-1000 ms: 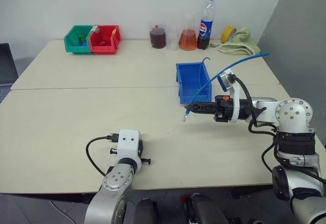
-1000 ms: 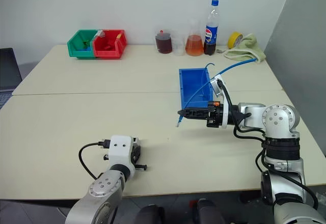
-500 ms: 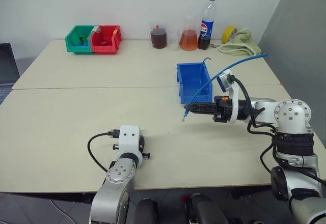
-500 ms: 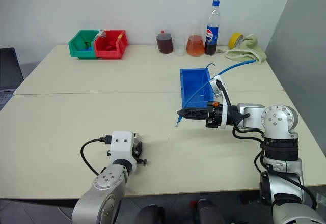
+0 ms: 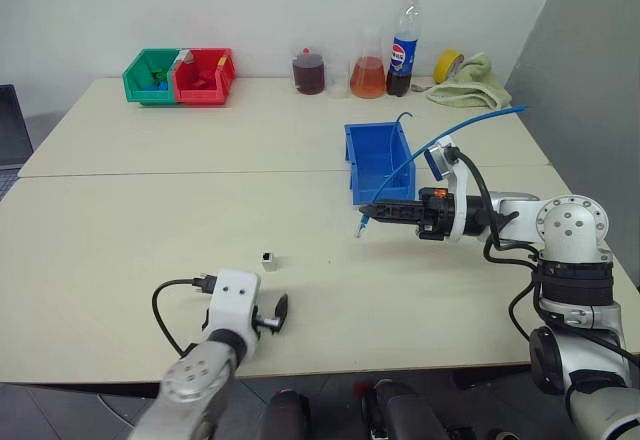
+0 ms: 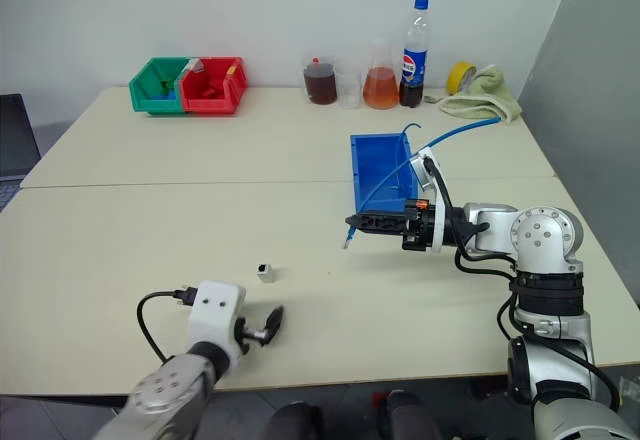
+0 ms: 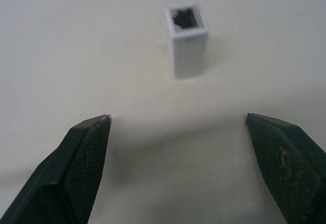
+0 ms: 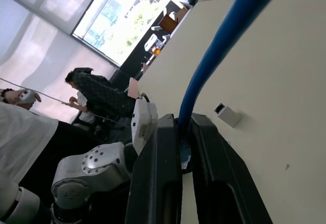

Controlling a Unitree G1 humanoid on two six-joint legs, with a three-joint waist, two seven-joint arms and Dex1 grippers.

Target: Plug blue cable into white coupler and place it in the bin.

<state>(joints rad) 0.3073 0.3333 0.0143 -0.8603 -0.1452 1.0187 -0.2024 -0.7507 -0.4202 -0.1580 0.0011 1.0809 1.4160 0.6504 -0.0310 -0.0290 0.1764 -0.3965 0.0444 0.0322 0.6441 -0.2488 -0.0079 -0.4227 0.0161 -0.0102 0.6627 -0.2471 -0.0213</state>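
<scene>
While the right gripper (image 5: pixel 378 211) stays clamped on the blue cable (image 5: pixel 455 130), fingers pointing left and level above the table (image 5: pixel 120 230), the cord's short free end with the small clear plug hangs just past the black fingertips, and the rest arcs up and back to the right as a thin, smooth, light-blue line. The white coupler (image 5: pixel 268 257), a tiny boxy white block with a dark square socket facing up, stands upright and alone on the matte cream tabletop, near the front edge, left of centre. Just nearer than it, the left gripper (image 7: pixel 178 158) is spread wide and empty, its two black fingers (image 7: pixel 84 152) wedge-shaped with a fine cross-hatched grip texture, apart from the coupler. The bin (image 5: pixel 360 160), a glossy blue rectangular plastic tray with a cut-down front lip, sits far of the right gripper, right of centre. At the far left edge are a green bin (image 5: pixel 148 75) and a red bin (image 5: pixel 205 75), touching side by side. At the far edge stand glass flasks of dark and orange liquid, a cola bottle (image 5: pixel 404 45), a yellow tape roll (image 5: pixel 447 64) and a crumpled cloth (image 5: pixel 475 80).
</scene>
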